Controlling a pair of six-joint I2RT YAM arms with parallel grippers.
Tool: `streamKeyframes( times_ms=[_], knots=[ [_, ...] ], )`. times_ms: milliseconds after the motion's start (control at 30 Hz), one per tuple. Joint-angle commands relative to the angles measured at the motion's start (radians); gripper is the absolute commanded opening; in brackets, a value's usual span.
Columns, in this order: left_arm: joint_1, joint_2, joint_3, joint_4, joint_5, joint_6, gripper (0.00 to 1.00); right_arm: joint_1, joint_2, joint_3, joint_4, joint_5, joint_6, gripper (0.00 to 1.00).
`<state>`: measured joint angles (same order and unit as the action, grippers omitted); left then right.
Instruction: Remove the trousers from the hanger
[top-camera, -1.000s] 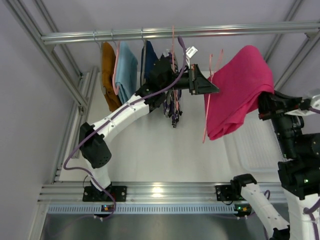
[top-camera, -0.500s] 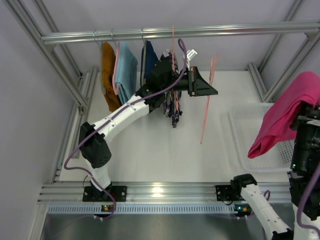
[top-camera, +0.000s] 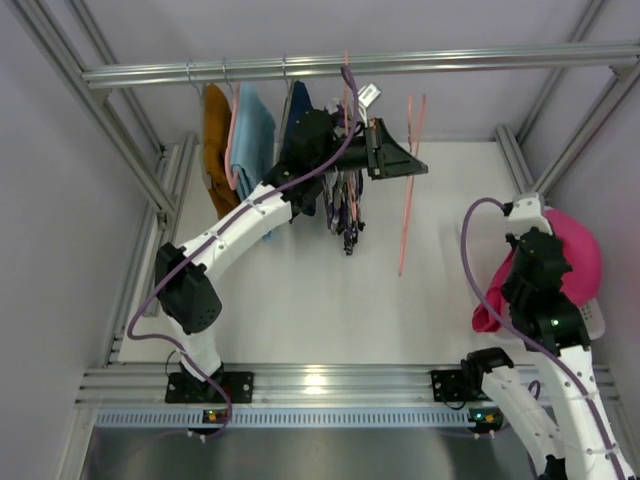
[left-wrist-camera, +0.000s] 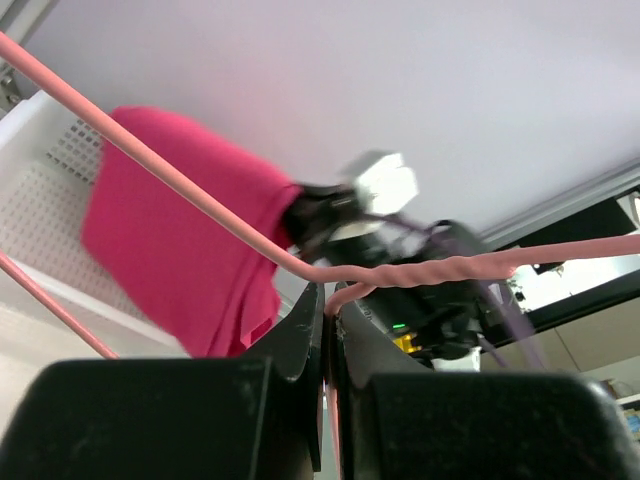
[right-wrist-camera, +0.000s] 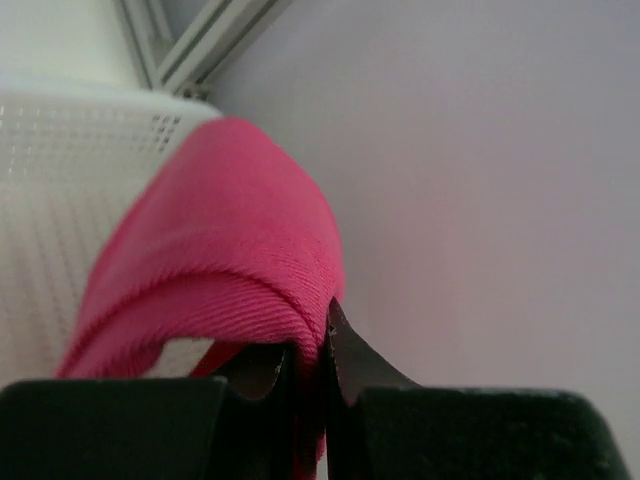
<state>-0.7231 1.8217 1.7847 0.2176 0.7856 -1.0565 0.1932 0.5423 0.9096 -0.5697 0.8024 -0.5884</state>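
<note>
Item 1: plain magenta-pink folded cloth trousers (top-camera: 584, 258), at 4 o'clock in the top view, over the white perforated plastic basket (right-wrist-camera: 60, 150). Bundle's long axis runs 2 to 8 o'clock, loose end drooping toward 8. Held by right gripper (right-wrist-camera: 322, 335), jaws pinching the fold

Item 2: thin pink wire hanger (top-camera: 404, 205), at 1 o'clock, long side running 12 to 6. Held by left gripper (left-wrist-camera: 325, 305), jaws pressed onto its twisted neck

Item 3: dark navy patterned trousers (top-camera: 346, 210), hanging below the grey metal rail (top-camera: 470, 62) at 12 o'clock, long axis 12 to 6

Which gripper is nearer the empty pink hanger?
Left. The left gripper is clamped on the pink hanger; the right gripper holds the pink trousers off to its right.
</note>
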Motion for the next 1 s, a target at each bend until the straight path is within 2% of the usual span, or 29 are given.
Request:
streamKeyframes(
  times_ms=[0,67,100,167,200,267,300,433,567,667,700,767,800,900,967],
  knots=[
    [0.016,-0.022,0.067,0.112,0.021,-0.057,0.00,-0.003,0.039,-0.087,0.111,0.018,-0.031,0.06],
    [0.025,-0.025,0.067,0.133,0.024,-0.085,0.00,-0.041,0.065,-0.168,0.140,-0.015,-0.018,0.16],
    [0.027,-0.027,0.068,0.138,0.029,-0.091,0.00,-0.058,0.073,-0.181,0.146,-0.088,0.011,0.44],
    [0.030,-0.032,0.065,0.138,0.035,-0.088,0.00,-0.124,0.103,-0.158,0.119,-0.176,0.056,0.73],
    [0.030,-0.038,0.064,0.128,0.035,-0.085,0.00,-0.141,0.113,-0.137,0.096,-0.266,0.103,0.89],
    [0.030,-0.044,0.056,0.115,0.035,-0.067,0.00,-0.176,0.105,-0.053,0.030,-0.360,0.143,0.93],
    [0.030,-0.045,0.053,0.100,0.035,-0.059,0.00,-0.178,0.094,-0.026,0.019,-0.426,0.171,0.98],
    [0.025,-0.047,0.024,0.083,0.027,-0.043,0.00,-0.181,0.035,0.122,-0.073,-0.583,0.214,0.98],
    [0.019,-0.042,0.005,0.065,0.020,-0.008,0.00,-0.179,-0.031,0.254,-0.157,-0.663,0.208,0.97],
    [0.007,-0.038,0.013,0.034,0.009,0.038,0.00,-0.179,-0.059,0.357,-0.203,-0.745,0.254,0.86],
    [0.001,-0.039,0.016,0.017,0.001,0.058,0.00,-0.178,-0.067,0.382,-0.228,-0.891,0.295,0.83],
    [-0.021,-0.036,0.036,-0.042,-0.026,0.117,0.00,-0.175,-0.088,0.417,-0.226,-1.053,0.361,0.82],
    [-0.027,-0.033,0.044,-0.066,-0.035,0.137,0.00,-0.175,-0.090,0.419,-0.211,-1.203,0.436,0.79],
    [-0.050,-0.025,0.068,-0.153,-0.104,0.197,0.00,-0.175,-0.065,0.390,-0.173,-1.394,0.642,0.72],
    [-0.064,-0.022,0.087,-0.201,-0.160,0.239,0.00,-0.175,-0.018,0.353,-0.145,-1.494,0.778,0.72]
  ],
)
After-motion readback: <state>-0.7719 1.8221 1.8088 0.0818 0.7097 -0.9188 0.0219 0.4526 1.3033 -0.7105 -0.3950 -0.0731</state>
